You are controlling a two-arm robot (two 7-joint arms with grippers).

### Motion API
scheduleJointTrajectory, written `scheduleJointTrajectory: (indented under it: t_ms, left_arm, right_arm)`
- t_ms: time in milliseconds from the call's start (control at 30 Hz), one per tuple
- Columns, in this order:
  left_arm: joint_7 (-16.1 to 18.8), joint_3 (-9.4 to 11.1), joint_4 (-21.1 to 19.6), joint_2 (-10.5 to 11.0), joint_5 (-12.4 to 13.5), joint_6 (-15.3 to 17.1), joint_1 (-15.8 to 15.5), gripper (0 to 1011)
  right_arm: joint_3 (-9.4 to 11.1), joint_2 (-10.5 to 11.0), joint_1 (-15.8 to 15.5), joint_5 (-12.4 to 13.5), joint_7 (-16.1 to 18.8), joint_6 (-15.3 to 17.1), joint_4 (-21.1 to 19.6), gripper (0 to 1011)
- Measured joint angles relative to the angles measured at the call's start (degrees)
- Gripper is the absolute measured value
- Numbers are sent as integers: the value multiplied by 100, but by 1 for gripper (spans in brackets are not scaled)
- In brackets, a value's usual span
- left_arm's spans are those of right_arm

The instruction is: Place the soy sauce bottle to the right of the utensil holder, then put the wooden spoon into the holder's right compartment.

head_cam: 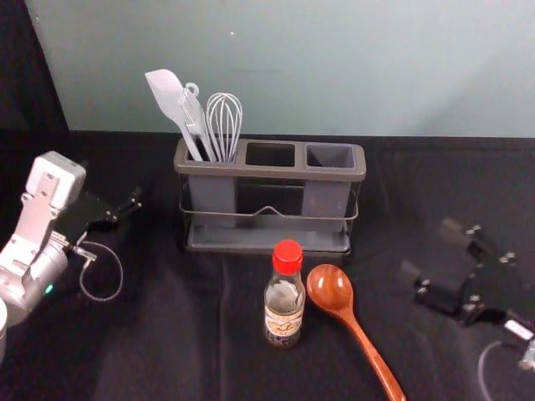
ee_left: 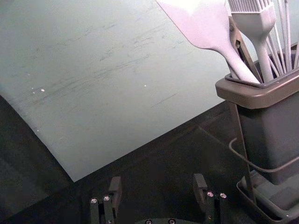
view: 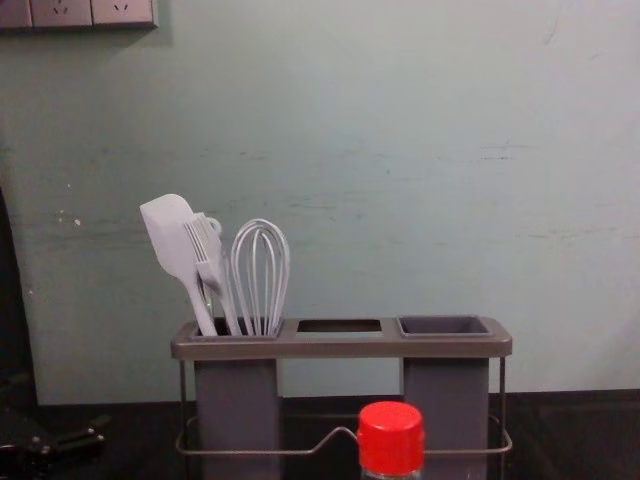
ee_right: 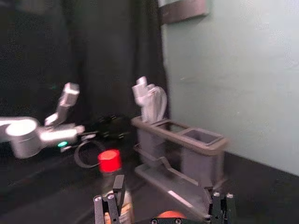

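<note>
The soy sauce bottle (head_cam: 284, 311) stands upright before the utensil holder (head_cam: 276, 171), just beside the wooden spoon's (head_cam: 332, 289) bowl. We see the right gripper (head_cam: 428, 248) right of the spoon, spread wide and holding nothing; the left gripper (head_cam: 125, 209), left of the holder, is likewise spread and empty.

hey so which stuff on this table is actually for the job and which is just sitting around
For the job:
- soy sauce bottle, in front of the holder
- wooden spoon, beside the bottle
- utensil holder, with its empty right compartment

Just there:
- spatula, brush and whisk, standing in the left compartment
</note>
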Motion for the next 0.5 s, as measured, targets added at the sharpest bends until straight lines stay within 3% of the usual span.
scheduleJointTrajectory:
  t_ms: [200, 300, 500]
  left_arm:
    - [0, 0, 0, 0, 0, 0, 0, 1005]
    - [0, 0, 0, 0, 0, 0, 0, 1005]
    - [0, 0, 0, 0, 0, 0, 0, 1005]
  right_arm:
    - [-460, -90, 518, -257, 315, 521, 23, 1003]
    - [-734, -254, 854, -443, 450, 841, 78, 1002]
    - [-1072, -527, 1272, -716, 586, 1245, 174, 1003]
